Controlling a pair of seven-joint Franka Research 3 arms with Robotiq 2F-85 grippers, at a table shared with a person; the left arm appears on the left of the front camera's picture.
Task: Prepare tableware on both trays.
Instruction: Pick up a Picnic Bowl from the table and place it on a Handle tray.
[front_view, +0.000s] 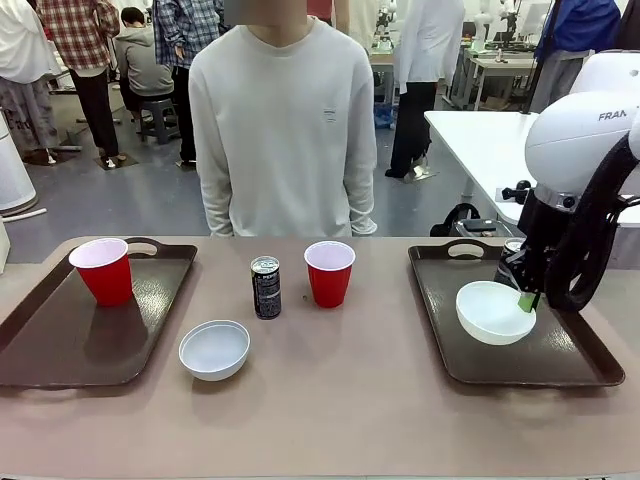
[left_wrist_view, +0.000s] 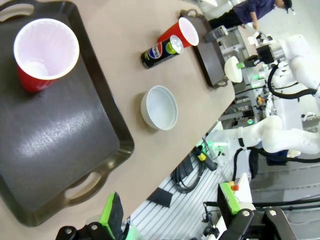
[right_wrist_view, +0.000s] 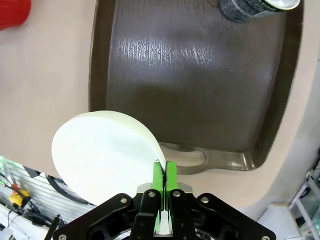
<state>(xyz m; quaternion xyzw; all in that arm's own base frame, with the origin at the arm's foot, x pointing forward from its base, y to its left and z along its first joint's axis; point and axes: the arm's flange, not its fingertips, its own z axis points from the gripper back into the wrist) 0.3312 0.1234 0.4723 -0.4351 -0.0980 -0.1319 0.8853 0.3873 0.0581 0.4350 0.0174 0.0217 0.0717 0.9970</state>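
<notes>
Overhead, the right arm angles down, right claw (front_view: 528, 297) pinching the tilted white bowl (front_view: 492, 312) by its rim over the right tray (front_view: 572, 362); left claw (left_wrist_view: 171, 202) spread.

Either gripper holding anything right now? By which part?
Right gripper pinches the white bowl by its rim, over the right tray. Left gripper is open, holding nothing.

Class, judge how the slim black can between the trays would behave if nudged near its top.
Tall and narrow-based, the can would probably tip rather than slide. Once down, its round body would likely roll across the smooth table.
</notes>
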